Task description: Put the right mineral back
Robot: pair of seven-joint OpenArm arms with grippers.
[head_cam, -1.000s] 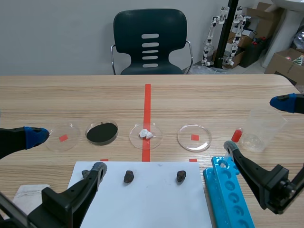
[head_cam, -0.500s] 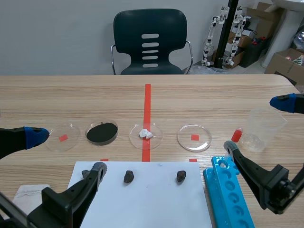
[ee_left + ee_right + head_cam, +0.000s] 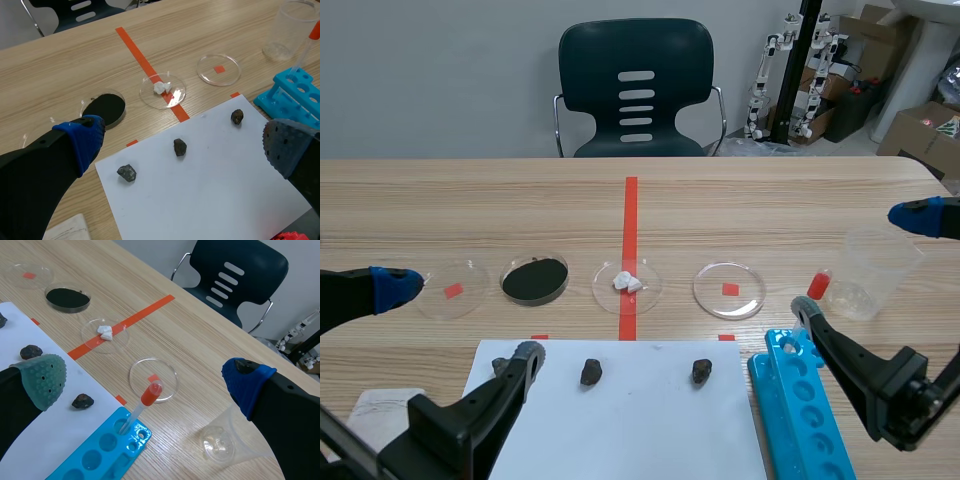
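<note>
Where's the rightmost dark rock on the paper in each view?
Scene view: the rightmost rock lies on the white paper, just left of the blue rack.
Left wrist view: the rock sits at the paper's far corner, nearest the rack.
Right wrist view: the rock is near the paper's edge, beside the rack.
Shared landmark: the empty dish over a red square, just beyond the rock in every view.

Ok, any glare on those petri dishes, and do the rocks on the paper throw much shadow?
Left wrist view: a bright glare patch sits on the dish with the white pieces, right beside them; the three dark rocks cast only small, soft shadows on the white paper. Scene view: the empty dish shows just thin rim highlights, no strong glare.
</note>
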